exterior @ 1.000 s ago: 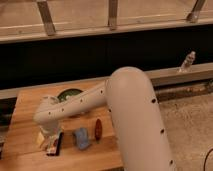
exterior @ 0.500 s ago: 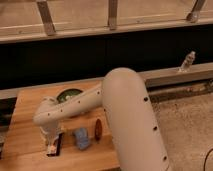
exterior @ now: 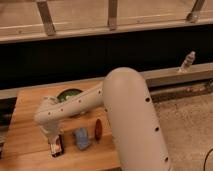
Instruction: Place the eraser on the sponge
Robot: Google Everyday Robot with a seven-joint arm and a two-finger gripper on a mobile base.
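The eraser (exterior: 57, 147), a long flat block with a white-and-orange top and black sides, lies near the front left of the wooden table (exterior: 27, 125). My gripper (exterior: 52, 136) hangs straight down at the end of the white arm, right over the eraser's far end, and hides part of it. The sponge (exterior: 81, 138), a small light-blue pad, rests on the table just to the right of the eraser, a short gap away.
A dark red oblong thing (exterior: 98, 129) lies right of the sponge. A green round plate (exterior: 69, 93) sits at the back of the table, partly behind the arm. A small bottle (exterior: 187, 61) stands on the ledge at far right.
The arm has lowered a little, bringing the gripper down onto the eraser's far end. The eraser has turned and shifted a little to the right; the sponge and red thing have stayed where they were.
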